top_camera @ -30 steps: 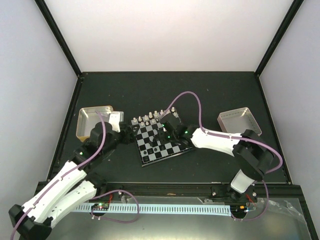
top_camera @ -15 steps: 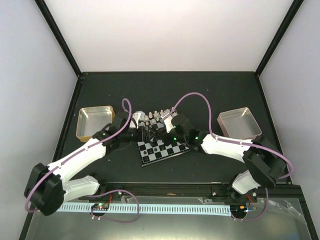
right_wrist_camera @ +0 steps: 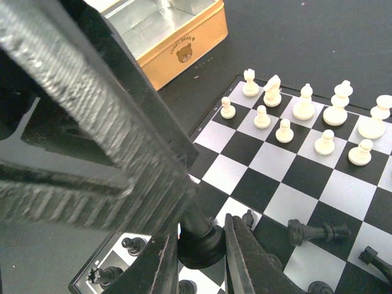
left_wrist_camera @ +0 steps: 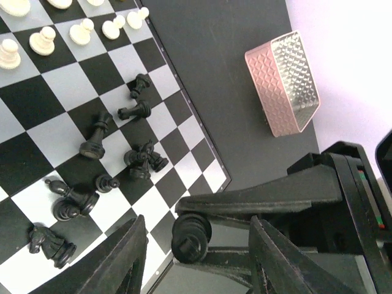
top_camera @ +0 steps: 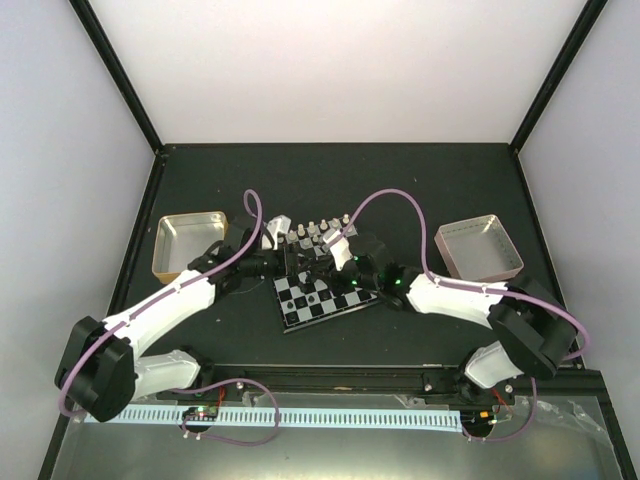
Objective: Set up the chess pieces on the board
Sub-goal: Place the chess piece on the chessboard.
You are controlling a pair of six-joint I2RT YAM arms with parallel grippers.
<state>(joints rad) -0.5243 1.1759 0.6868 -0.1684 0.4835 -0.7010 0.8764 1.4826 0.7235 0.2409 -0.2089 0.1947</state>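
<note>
At 9 o'clock from the board [top_camera: 335, 300] stands the gold tray [top_camera: 185, 245]. The left arm [top_camera: 160, 305] passes close by the tray's 4 o'clock corner, so a wide swing to that side could catch the rim.

The left gripper [left_wrist_camera: 196, 223] is opened wide. Between its two fingers comes the right gripper [right_wrist_camera: 202, 237], which is closed around one black piece [right_wrist_camera: 199, 246] above the board. I think this is the main danger. The two grippers are very close, and one left finger [right_wrist_camera: 110, 122] hides the top of the held piece. A small sideways move may knock the piece out of the grip, or press the fingers against each other.

Under them several black pieces [left_wrist_camera: 138, 162] lie on their sides, and they will probably roll if touched. The white pieces [right_wrist_camera: 304, 104] stand in rows at the 12 o'clock edge, and one push could drop several of them.

At 3 o'clock the pink tray [left_wrist_camera: 285, 82] is well apart. The free room, as I judge, is upward and over the bare table [top_camera: 330, 180] at 12 o'clock.
</note>
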